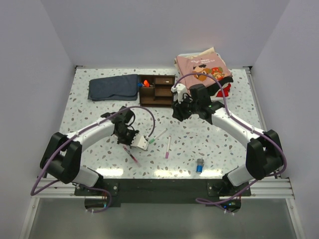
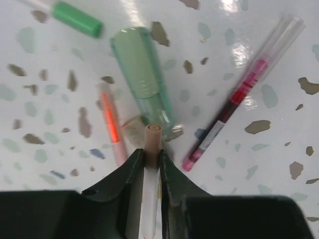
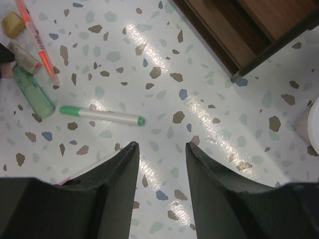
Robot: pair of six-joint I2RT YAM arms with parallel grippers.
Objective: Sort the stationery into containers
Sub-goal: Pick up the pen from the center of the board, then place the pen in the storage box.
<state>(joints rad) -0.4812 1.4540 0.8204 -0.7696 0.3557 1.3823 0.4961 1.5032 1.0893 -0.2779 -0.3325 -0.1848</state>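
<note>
Tan pen (image 2: 152, 138) seems pinched by left tool (image 2: 151, 155), eraser (image 2: 144, 84) close.

Your right gripper (image 3: 160, 147) hangs empty, jaws apart, over the speckled table (image 3: 164, 74), with the brown wooden organiser (image 3: 219, 25) on its far side and, on its near side, a green-capped white pen (image 3: 102, 115), a pale green eraser (image 3: 34, 92), an orange pen (image 3: 37, 42) and a tan eraser (image 3: 12, 22)
</note>
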